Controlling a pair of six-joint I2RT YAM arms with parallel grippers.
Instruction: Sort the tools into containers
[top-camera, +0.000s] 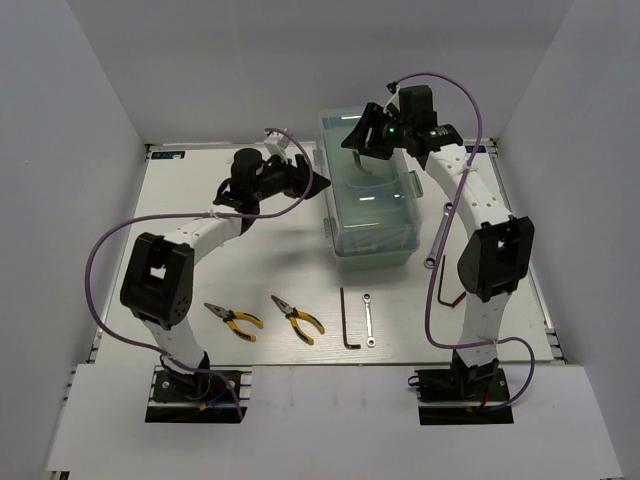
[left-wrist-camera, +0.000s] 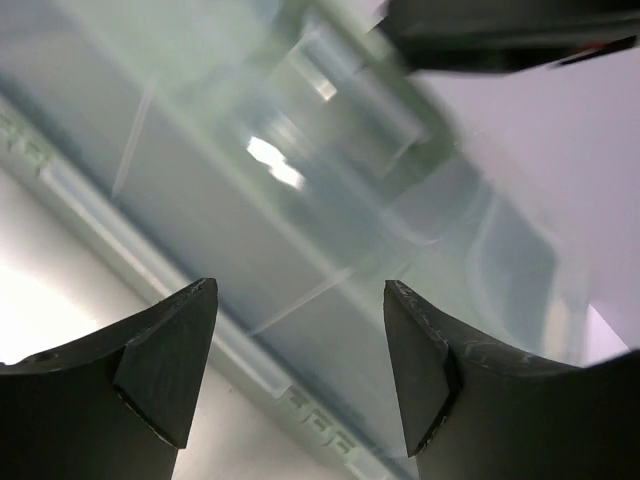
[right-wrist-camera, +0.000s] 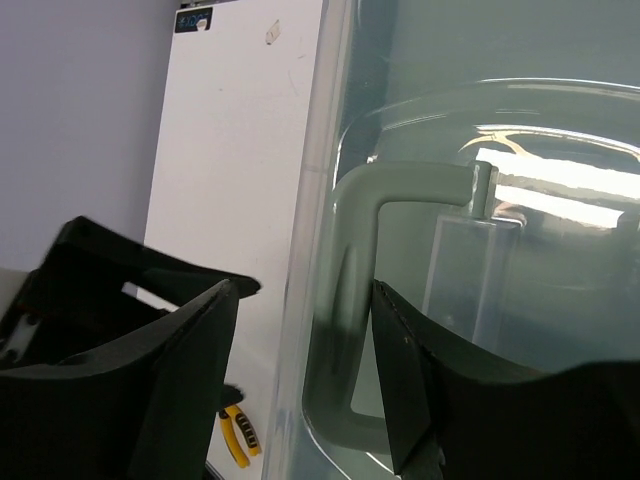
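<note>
1. The toolbox (top-camera: 372, 225) stands on the far right part of the table (top-camera: 200, 190). Its clear lid (left-wrist-camera: 300, 200) is down.
2. The left gripper (top-camera: 318, 182) sits just beside the toolbox's left wall and points at it. It is released: in the left wrist view its fingers (left-wrist-camera: 165, 370) are spread wide, and only the lid shows between them.
3. The right gripper (top-camera: 362, 143) hangs over the far end of the toolbox. It is also released, with its fingers (right-wrist-camera: 190, 370) apart. In the right wrist view the green handle (right-wrist-camera: 352, 260) lies between them, but I cannot tell whether they touch it.
4. Every tool lies on the table outside the toolbox.
5. Along the near edge, from left to right, are the left pliers (top-camera: 233, 320), the right pliers (top-camera: 297, 319), the black hex key (top-camera: 346, 322) and the near wrench (top-camera: 368, 320). The hex key and that wrench lie just beside each other.
6. The far wrench (top-camera: 437, 236) lies just right of the toolbox, close to the right arm.
7. The reddish hex key (top-camera: 443, 285) lies nearer than that wrench, beside the right arm.
</note>
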